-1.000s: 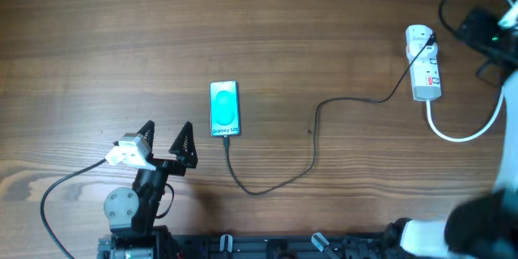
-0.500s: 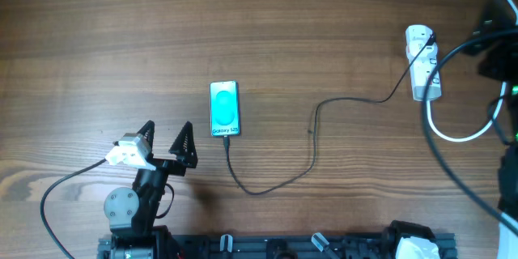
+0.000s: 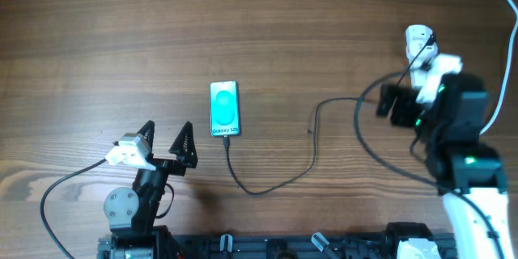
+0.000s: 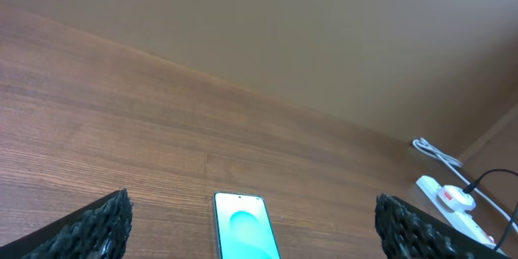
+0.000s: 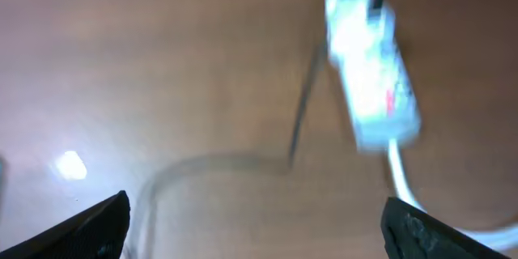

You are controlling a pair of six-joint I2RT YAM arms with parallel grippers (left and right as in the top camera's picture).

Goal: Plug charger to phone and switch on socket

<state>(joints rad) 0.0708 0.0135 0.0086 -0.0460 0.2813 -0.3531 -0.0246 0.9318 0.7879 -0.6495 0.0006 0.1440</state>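
Find the charger [image 3: 257, 192] running from the near edge of the phone [image 3: 224, 108], looping right of the phone, then on to the socket [image 3: 418, 37] far to the phone's right (tip fully seated or not: cannot tell). Expect a light, limp cable, apt to snake across the table [image 3: 97, 32], so pinch the stiff connector [image 3: 228, 140] at the phone, not mid-loop. Note both pairs of fingers spread wide and empty: left gripper [image 3: 167, 133] near-left of the phone, right gripper [image 5: 257, 222] well right of it, by the socket.
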